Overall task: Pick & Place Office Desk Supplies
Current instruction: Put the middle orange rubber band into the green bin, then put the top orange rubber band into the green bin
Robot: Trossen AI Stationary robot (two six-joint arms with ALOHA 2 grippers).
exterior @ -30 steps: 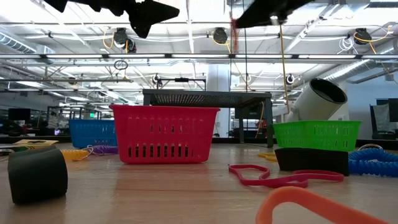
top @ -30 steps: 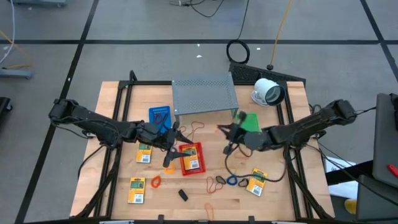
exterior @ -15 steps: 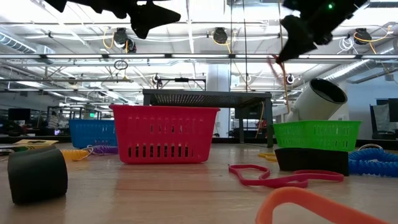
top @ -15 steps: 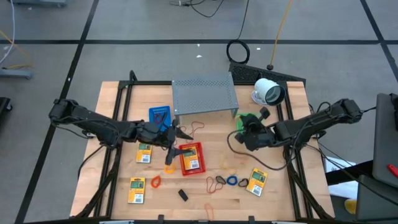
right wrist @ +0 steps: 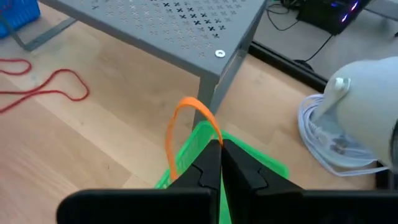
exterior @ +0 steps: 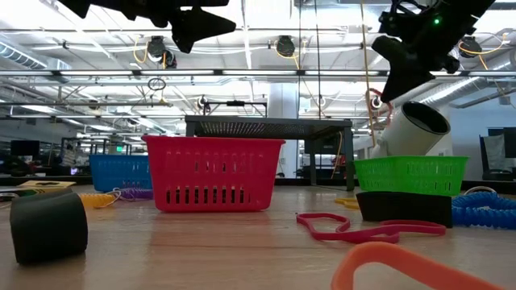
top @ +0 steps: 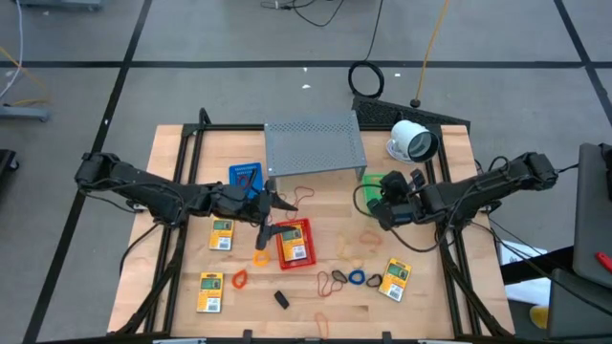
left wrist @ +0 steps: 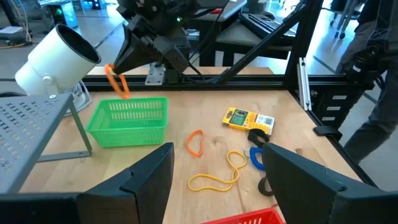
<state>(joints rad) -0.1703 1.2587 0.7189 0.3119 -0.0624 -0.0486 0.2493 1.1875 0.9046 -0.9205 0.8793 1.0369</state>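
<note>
My right gripper [right wrist: 221, 147] is shut on an orange rubber band [right wrist: 186, 124], which it holds over the green basket [top: 375, 188] beside the grey shelf [top: 314, 145]. The left wrist view also shows this gripper [left wrist: 119, 64], the band [left wrist: 118, 81] and the basket [left wrist: 127, 121]. My left gripper [top: 274, 204] hovers open above the table between the blue basket [top: 246, 179] and the red basket [top: 295, 242], touching nothing. Yellow packets [top: 222, 234] [top: 210, 291] [top: 394, 279], loose rubber bands [top: 335, 279] [top: 349, 244] and a black clip [top: 281, 299] lie flat on the wood. My right gripper pinches one end of the orange band's loop [right wrist: 212, 135] between its two fingertips. The fingers slant downward from the table's right side. The band hangs slack below the tips [left wrist: 122, 90], lifted clear, its lower end just above the green basket's rim.
A white round device [top: 413, 141] lies right behind the green basket. A red band [top: 301, 196] lies in front of the shelf. A blue coiled cord [exterior: 484, 213] and a black block [exterior: 403, 207] show low at the right. Black frame rails run along both table sides.
My right gripper has carried the orange band toward the table's right edge and a little down. It started over the bare wood and now hangs above the green basket. Its wrist has rolled and tipped downward. The band has stayed hanging from the shut fingers throughout.
</note>
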